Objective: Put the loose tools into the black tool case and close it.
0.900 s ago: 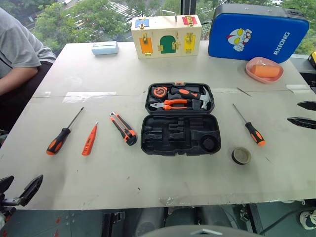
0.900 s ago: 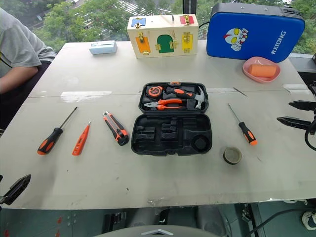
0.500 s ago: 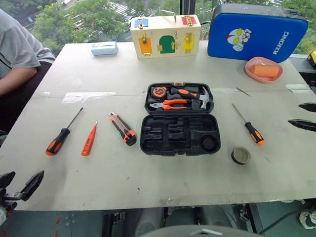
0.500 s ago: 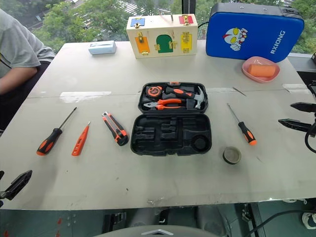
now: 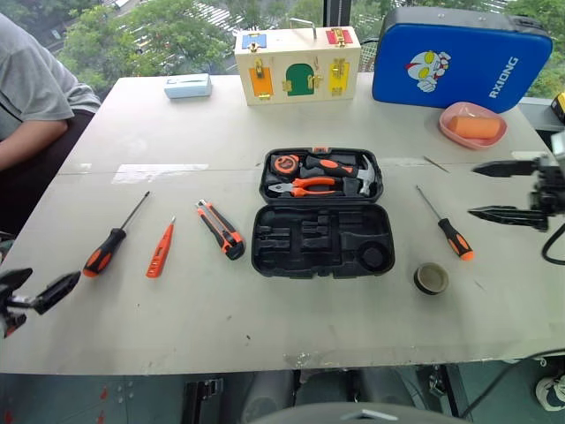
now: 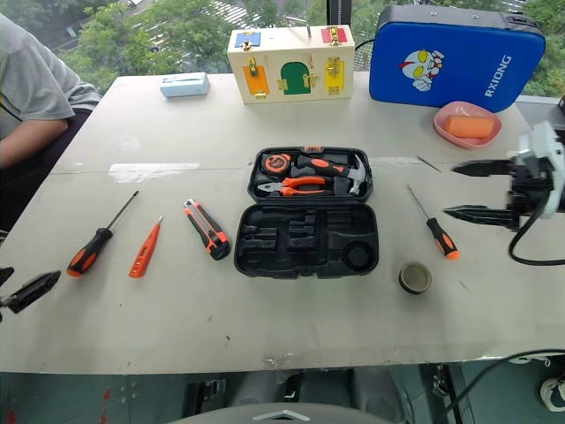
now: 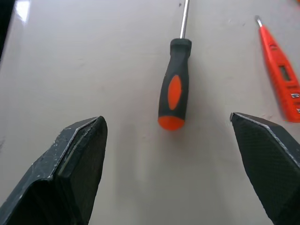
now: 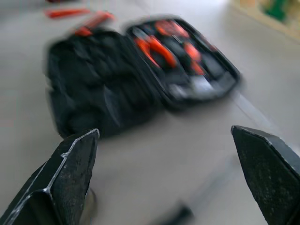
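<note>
The black tool case (image 5: pixel 322 243) lies open at mid-table; its near half is bare recesses, and its far half (image 5: pixel 320 175) holds pliers, a hammer and a tape measure. Left of it lie a utility knife (image 5: pixel 221 230), an orange tester screwdriver (image 5: pixel 160 251) and a black-and-orange screwdriver (image 5: pixel 113 240). A second screwdriver (image 5: pixel 448 228) and a tape roll (image 5: pixel 431 278) lie to its right. My left gripper (image 5: pixel 37 284) hangs open at the table's near left edge, its jaws facing the left screwdriver (image 7: pixel 172 91). My right gripper (image 5: pixel 475 190) is open above the table, just right of the second screwdriver, pointing at the case (image 8: pixel 140 70).
At the back stand a wooden box with coloured doors (image 5: pixel 297 64), a blue case with a cartoon figure (image 5: pixel 459 57), a pink dish (image 5: pixel 472 124) and a pale blue box (image 5: pixel 187 85). A person (image 5: pixel 35 97) sits at the far left corner.
My right gripper has swung in from the right edge over the table, towards the right screwdriver. My left gripper has risen a little towards the left screwdriver. Both stay open.
</note>
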Action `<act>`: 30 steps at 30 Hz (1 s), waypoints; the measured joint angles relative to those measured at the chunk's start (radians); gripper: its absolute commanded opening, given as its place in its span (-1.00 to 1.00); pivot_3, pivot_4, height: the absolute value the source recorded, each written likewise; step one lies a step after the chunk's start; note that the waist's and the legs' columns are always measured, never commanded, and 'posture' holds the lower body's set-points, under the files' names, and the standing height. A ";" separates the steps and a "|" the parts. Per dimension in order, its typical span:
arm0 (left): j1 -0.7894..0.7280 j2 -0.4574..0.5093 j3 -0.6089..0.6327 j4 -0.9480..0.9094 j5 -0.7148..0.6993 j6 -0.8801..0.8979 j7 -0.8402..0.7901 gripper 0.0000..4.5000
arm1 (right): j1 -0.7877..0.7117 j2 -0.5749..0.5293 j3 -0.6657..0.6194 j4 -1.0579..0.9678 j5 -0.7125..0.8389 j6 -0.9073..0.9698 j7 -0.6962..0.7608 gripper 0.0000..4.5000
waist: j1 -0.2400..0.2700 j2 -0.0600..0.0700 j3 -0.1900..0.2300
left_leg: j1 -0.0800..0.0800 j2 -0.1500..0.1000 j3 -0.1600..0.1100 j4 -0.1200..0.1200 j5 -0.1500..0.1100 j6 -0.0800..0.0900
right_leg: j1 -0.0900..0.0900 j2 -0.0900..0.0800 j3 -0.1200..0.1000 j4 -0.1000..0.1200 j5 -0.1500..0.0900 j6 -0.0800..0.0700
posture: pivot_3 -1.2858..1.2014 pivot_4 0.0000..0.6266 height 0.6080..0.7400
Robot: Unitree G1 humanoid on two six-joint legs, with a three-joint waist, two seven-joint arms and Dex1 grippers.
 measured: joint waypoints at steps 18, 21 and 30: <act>-0.575 0.106 -0.501 0.511 0.233 -0.066 -0.118 -0.07 | -0.066 0.101 0.108 -0.361 0.169 0.139 -0.065 1.00 | -0.003 -0.005 -0.002 | -0.019 -0.001 0.002 0.011 0.003 -0.005 | -0.023 -0.001 -0.001 0.014 0.000 0.001 | 0.03 -0.52 0.93; -0.609 0.105 -0.521 0.549 0.248 -0.090 -0.130 -0.53 | -0.074 0.111 0.110 -0.362 0.169 0.139 -0.095 1.00 | -0.002 -0.005 -0.002 | -0.019 -0.001 0.002 0.011 0.003 -0.005 | -0.024 -0.001 -0.002 0.015 0.000 0.001 | 0.03 -0.52 0.93; -0.691 0.141 -0.548 0.454 0.245 -0.177 -0.293 -0.53 | -0.055 0.099 0.107 -0.310 0.126 0.115 -0.140 1.00 | 0.006 -0.013 -0.002 | -0.020 -0.001 0.001 0.012 0.003 -0.005 | -0.024 -0.001 -0.004 0.016 0.000 0.001 | 0.03 -0.52 0.93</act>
